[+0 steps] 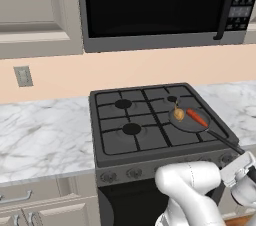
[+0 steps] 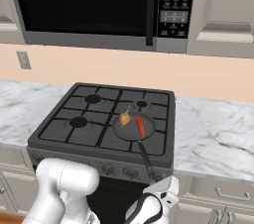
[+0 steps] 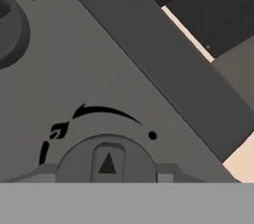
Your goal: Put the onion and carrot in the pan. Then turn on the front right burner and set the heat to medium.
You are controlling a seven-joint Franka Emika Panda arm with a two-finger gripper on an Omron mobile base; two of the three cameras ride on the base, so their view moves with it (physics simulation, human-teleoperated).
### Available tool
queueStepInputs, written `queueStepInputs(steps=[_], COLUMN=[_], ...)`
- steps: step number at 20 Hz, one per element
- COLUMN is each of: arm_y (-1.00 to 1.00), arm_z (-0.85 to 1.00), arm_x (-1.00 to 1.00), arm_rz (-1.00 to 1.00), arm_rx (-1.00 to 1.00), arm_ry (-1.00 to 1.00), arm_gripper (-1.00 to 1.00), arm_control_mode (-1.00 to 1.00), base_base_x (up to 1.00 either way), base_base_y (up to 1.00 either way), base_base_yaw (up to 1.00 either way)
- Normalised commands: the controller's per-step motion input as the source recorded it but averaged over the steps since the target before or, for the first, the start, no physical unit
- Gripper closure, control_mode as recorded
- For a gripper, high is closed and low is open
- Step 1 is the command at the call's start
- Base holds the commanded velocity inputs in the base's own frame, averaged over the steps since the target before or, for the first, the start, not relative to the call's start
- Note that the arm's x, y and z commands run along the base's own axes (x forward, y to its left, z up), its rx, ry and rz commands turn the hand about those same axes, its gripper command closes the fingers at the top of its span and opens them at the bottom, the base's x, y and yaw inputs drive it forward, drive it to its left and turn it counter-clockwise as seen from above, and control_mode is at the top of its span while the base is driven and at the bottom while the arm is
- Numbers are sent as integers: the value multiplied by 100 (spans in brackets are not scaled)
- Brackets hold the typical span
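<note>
1. Black glass fronts the microwave (image 1: 155, 5) we see above the stove (image 1: 150, 120), whose dark grates sit between stretches of marble tabletop (image 1: 45, 135).
2. We find the pan (image 2: 133, 128) on the front right burner of the stove, its long black handle reaching toward the stove's front edge.
3. We see the carrot (image 2: 141, 126) lying inside the pan, on the right half of it in the right base view.
4. We see the onion (image 2: 125, 117) also in the pan, just beside the carrot at the pan's left rim, its stem tip pointing up.
5. We place our hand (image 3: 106, 176) low at the stove's front panel, pressed close to a round knob (image 3: 106, 161) marked with a triangle and a flame symbol beside it.
6. We cannot tell whether the hand is released or clenched on the knob, since its fingertips are barely visible at the view's bottom.
</note>
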Motion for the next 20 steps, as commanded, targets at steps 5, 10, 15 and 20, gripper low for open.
queueStepInputs(steps=[5, 10, 15, 20], arm_y=[-7, -3, 0, 0], arm_z=[-69, -68, -72, -55], arm_x=[0, 0, -2, 0], arm_rz=[-7, -12, -13, -4], arm_rx=[-29, -45, -55, -32], arm_ry=[-3, -1, -3, -2], arm_gripper=[100, 100, 100, 100], arm_control_mode=[-100, -100, -100, -100], base_base_x=[0, 0, 0, 0], base_base_y=[0, 0, 0, 0], base_base_yaw=[0, 0, 0, 0])
